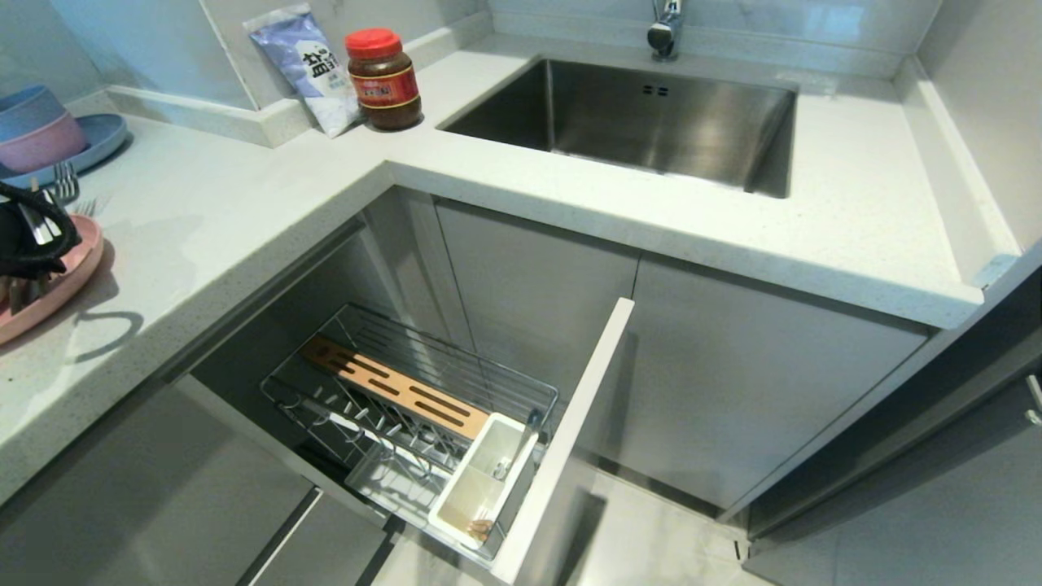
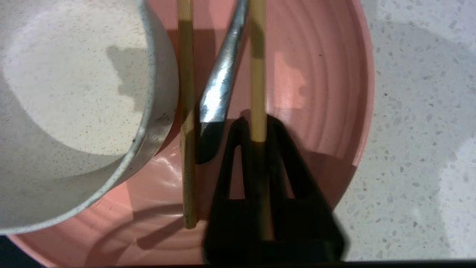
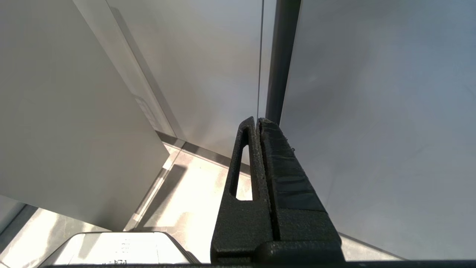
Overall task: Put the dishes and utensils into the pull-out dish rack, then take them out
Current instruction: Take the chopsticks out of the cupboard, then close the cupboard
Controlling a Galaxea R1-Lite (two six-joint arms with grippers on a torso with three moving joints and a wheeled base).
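The chopsticks (image 2: 256, 74) are thin, light, stiff sticks of pale wood, smooth enough to roll or twist in a loose grip, so I judge that each is best taken near one end, squarely across its width, where a narrow grip can pinch it without touching what lies beside it. They lie lengthwise on the pink plate (image 2: 327, 93), which rests on the desk (image 2: 416, 111) and would be heavier, rigid and breakable. In the left wrist view the left pincer (image 2: 256, 128) has its two black fingers drawn close on either side of one chopstick, whose near end passes between them; the gap is barely wider than the stick, and whether it is truly clamped or only loosely enclosed I cannot tell. Just beside the pincer lies the silver fork (image 2: 219, 85), its handle slanting toward that stick, and beyond the fork is the second chopstick, next to the wall of the cream bowl (image 2: 74, 93), which also sits on the plate. The pull-out rack (image 1: 407, 399) stands open well away from this pincer, below the desk. The right pincer (image 3: 257, 124) hangs idle by the cabinet fronts, its fingers pressed together on nothing.
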